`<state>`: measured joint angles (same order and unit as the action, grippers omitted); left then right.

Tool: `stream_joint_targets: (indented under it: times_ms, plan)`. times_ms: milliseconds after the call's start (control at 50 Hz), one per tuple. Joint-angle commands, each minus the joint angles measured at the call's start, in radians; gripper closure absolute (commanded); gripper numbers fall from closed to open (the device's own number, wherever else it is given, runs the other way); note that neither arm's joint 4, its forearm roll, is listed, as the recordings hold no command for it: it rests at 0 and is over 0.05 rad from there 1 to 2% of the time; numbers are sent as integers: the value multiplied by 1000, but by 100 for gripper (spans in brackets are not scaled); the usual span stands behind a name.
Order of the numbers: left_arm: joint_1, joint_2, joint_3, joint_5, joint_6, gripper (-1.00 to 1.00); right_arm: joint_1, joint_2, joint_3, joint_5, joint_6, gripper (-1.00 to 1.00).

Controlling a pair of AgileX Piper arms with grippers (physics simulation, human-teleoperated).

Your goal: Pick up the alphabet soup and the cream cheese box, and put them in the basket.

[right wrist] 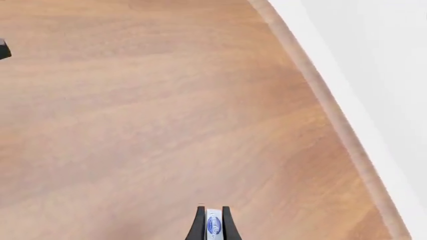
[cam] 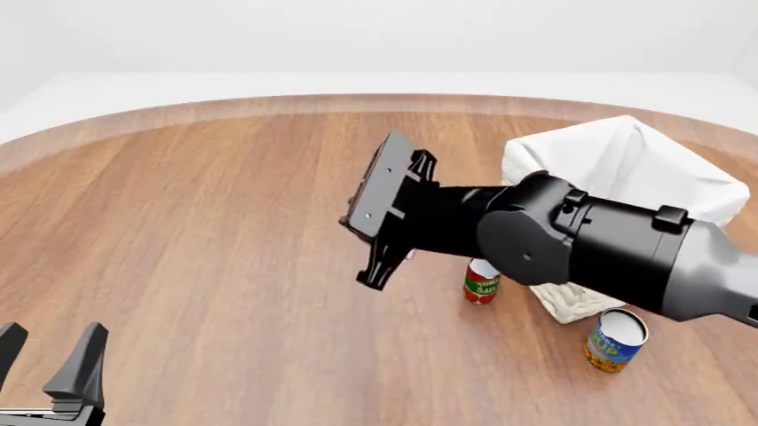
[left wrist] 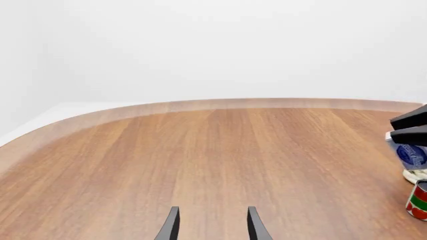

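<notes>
Left wrist view: left gripper (left wrist: 212, 225) fingers spread, nothing between them; cream cheese box (left wrist: 408, 154) at 3 o'clock, pinched by the other arm's fingers.
Front view: right gripper (cam: 382, 238) raised off the table (cam: 201, 222) (likely carrying); basket (cam: 627, 160) at 3 o'clock of it, alphabet soup (cam: 615, 340) at 5 o'clock, untouched.
Right wrist view: fingers clamp the box edge-on.
</notes>
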<state>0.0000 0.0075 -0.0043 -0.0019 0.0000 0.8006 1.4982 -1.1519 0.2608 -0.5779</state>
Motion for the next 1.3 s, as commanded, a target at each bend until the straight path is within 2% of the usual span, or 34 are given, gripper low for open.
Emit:
stream_joint_targets:
  times_ms: [20, 100, 220, 420, 540, 720, 1060, 1100, 1140, 1300]
  plan:
    - [0, 0, 0, 0, 0, -100, 29, -62, 47, -48, 87, 100]
    - [0, 0, 0, 0, 0, -100, 35, -87, 53, -58, 124, 100]
    - [0, 0, 0, 0, 0, -100, 38, -92, 56, -57, 130, 100]
    - [0, 0, 0, 0, 0, -100, 46, -113, 61, -75, 174, 100]
    - [0, 0, 0, 0, 0, -100, 23, -104, 46, -84, 205, 100]
    - [0, 0, 0, 0, 0, -100, 13, -95, 42, -91, 219, 100]
    - [0, 0, 0, 0, 0, -100, -5, -101, 31, -110, 291, 100]
    - [0, 0, 0, 0, 0, -100, 3, -136, 42, -128, 321, 100]
    - [0, 0, 0, 0, 0, -100, -5, -115, 31, -119, 308, 100]
    - [0, 0, 0, 0, 0, -100, -11, -145, 36, -143, 344, 100]
